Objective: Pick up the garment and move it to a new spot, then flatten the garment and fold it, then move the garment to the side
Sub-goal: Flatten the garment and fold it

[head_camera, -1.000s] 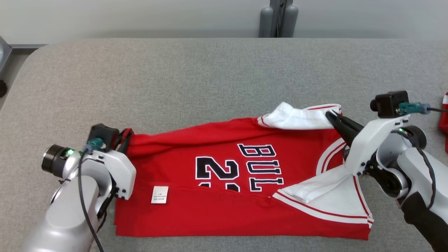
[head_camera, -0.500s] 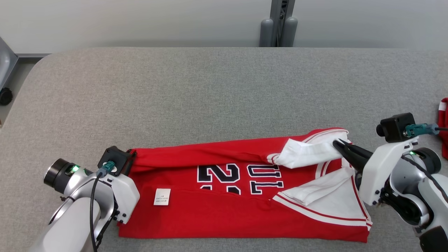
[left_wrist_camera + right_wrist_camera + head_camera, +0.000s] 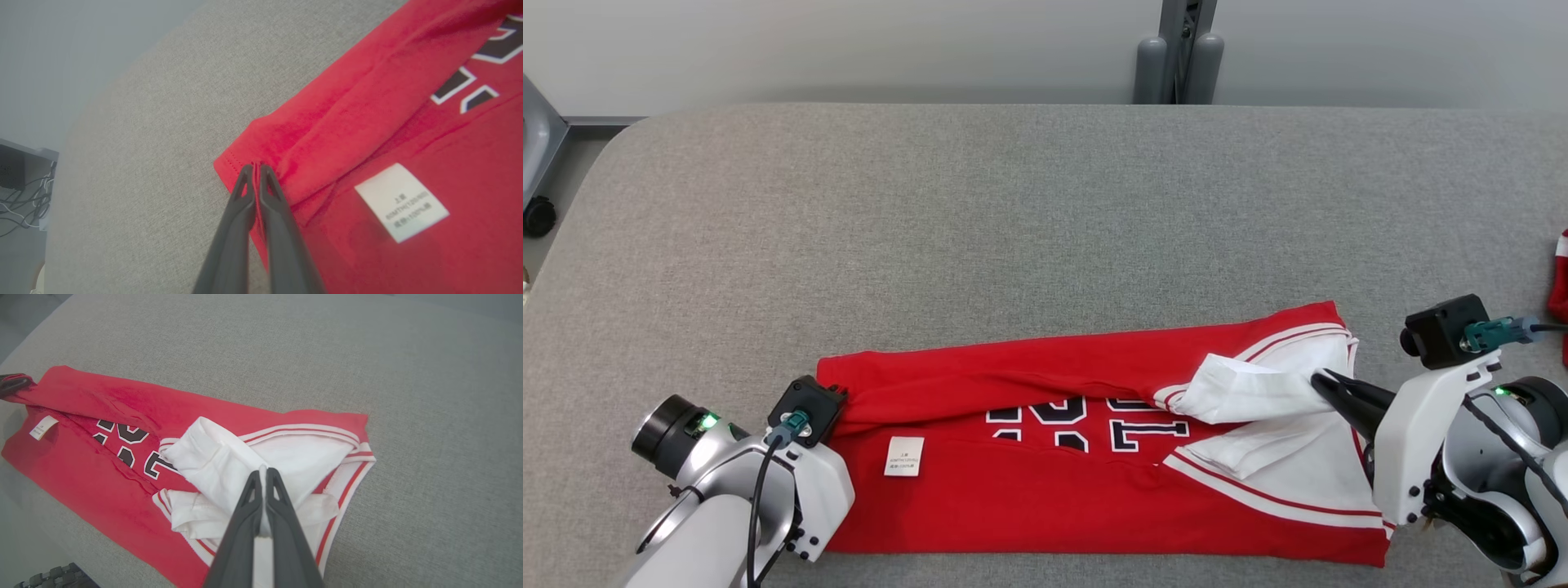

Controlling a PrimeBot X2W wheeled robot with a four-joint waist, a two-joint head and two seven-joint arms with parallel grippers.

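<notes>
Your jersey (image 3: 1029, 498) lies lengthwise left to right: the left gripper (image 3: 256, 168) is clamped onto its red hem corner (image 3: 229, 164), the right gripper (image 3: 264, 472) onto its white sleeve (image 3: 212, 457).

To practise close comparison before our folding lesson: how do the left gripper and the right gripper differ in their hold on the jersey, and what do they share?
The left gripper pinches a red stitched corner; the right gripper pinches a white sleeve. In the head view the left gripper is at the jersey's label end, the right gripper at its striped trim end. Both have fingers shut on fabric.
</notes>
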